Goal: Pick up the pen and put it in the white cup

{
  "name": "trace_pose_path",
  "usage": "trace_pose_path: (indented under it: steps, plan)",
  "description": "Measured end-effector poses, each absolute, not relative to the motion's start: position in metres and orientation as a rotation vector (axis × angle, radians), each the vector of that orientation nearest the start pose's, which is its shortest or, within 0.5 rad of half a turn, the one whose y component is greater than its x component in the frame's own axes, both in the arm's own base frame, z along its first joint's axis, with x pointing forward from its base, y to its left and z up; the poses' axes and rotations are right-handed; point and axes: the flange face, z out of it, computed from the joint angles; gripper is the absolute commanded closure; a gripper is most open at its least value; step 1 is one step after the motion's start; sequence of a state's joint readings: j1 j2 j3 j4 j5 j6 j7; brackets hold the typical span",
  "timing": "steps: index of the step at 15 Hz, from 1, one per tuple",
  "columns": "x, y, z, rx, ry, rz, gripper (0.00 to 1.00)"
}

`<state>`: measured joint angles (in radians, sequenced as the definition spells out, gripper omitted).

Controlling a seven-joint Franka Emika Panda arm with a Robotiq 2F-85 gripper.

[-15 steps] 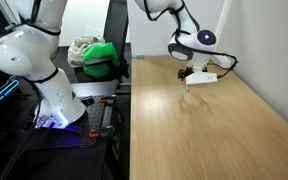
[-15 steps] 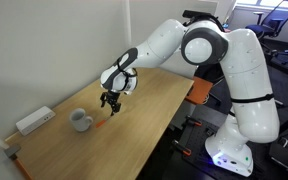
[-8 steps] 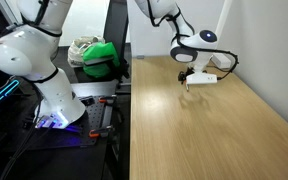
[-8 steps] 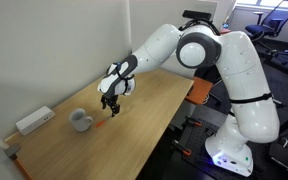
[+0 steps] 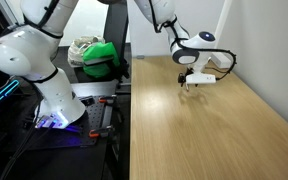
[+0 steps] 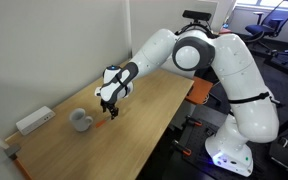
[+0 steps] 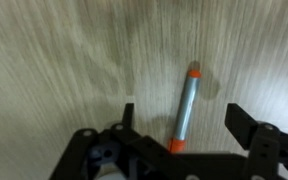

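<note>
Lower than a second ago, the end effector [image 6: 106, 108] has come straight down close to the bench [image 6: 152, 104]. In the wrist view its two fingers [image 7: 242, 122] are spread wide and grip nothing. The pen [image 7: 184, 108] lies flat on the wood in the gap between them, touching neither finger. It has a grey barrel with an orange tip at each end. It lies slightly tilted, its far end leaning toward the finger on the right of that view. In an exterior view the white cup stands upright on the bench, near the end effector but clear of it, between it and a flat white block [image 6: 34, 121].
</note>
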<state>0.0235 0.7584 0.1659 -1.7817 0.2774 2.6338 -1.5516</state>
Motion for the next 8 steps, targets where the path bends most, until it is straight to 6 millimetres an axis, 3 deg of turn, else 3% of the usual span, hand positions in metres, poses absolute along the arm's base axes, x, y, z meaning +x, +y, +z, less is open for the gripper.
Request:
trace_pose_path:
  steps: [1,8]
  plan:
    - [0.6522,0.1117,0.1398,-2.227,-1.982,-0.343,0.36]
    - [0.6577,0.1154,0.1411,-2.233,-1.990,-0.341,0.90]
